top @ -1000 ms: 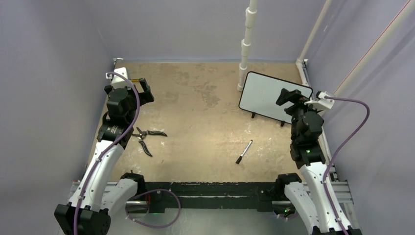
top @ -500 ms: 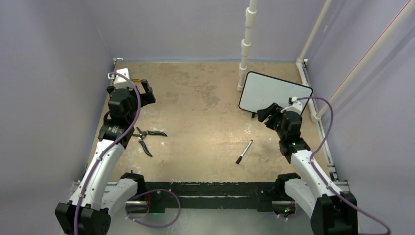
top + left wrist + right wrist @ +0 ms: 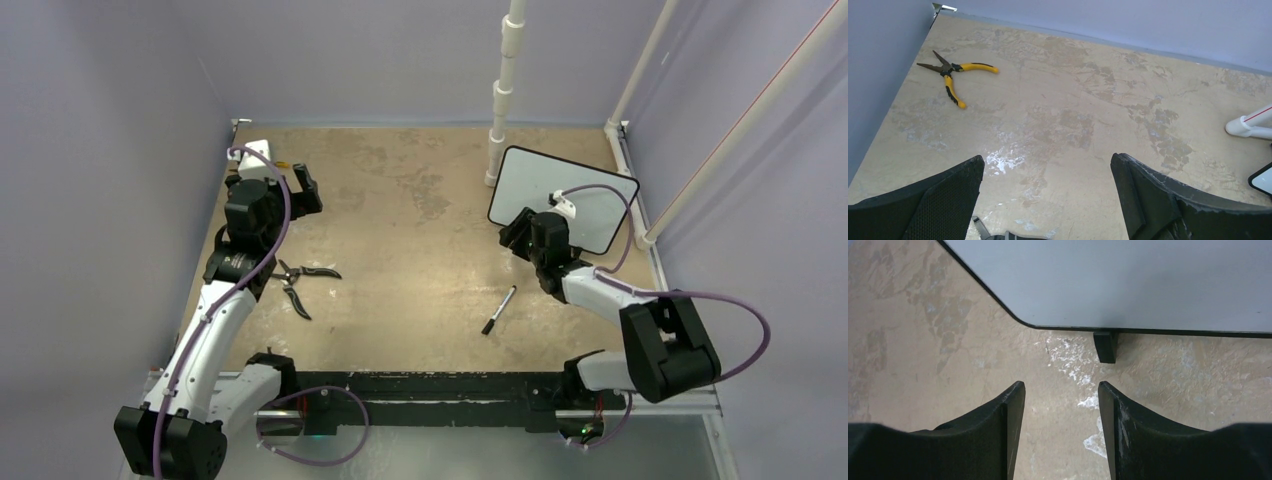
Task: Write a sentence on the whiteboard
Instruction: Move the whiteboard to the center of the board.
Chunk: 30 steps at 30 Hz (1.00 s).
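Two sets gape empty: left fingers [image 3: 938, 200] above the table [image 3: 1058, 115], right fingers [image 3: 993, 440] near the whiteboard [image 3: 1128, 280].

Worn tan surface [image 3: 420, 280] meets a smooth whiteboard [image 3: 1128, 280] in a robot work cell.
The surface looks matt and mottled, blotched darker in patches and scuffed with chalky white marks. The whiteboard's face is smooth with a faint sheen, edged in thin black; its small foot [image 3: 1106, 346] looks like matt black plastic. The left gripper [image 3: 1047, 165] is matt black, one inner face finely dimpled, its edges nicked; the right gripper [image 3: 1060, 387] shows pale scratches. The pliers [image 3: 952, 75] carry glossy yellow handle sleeves on dark metal.
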Each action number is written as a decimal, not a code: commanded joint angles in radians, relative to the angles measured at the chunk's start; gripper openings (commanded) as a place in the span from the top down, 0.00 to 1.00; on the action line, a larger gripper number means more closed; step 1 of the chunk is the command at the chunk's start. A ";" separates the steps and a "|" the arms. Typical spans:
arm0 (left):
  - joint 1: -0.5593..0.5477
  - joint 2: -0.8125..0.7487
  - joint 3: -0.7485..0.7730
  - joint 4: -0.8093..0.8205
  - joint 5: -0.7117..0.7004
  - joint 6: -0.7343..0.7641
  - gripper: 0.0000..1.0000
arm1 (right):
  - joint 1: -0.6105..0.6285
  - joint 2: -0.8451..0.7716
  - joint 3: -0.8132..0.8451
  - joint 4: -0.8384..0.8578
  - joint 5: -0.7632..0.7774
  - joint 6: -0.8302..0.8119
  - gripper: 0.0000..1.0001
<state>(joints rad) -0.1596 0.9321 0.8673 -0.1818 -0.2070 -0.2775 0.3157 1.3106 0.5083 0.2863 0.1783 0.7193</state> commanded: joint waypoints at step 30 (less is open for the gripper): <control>0.006 0.014 -0.006 0.025 0.017 0.001 0.01 | 0.005 0.237 0.142 0.007 0.232 0.037 0.61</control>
<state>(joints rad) -0.1593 0.9443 0.8673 -0.1818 -0.1944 -0.2771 0.3210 1.5314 0.6132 0.3046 0.3340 0.7597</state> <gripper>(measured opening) 0.988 0.391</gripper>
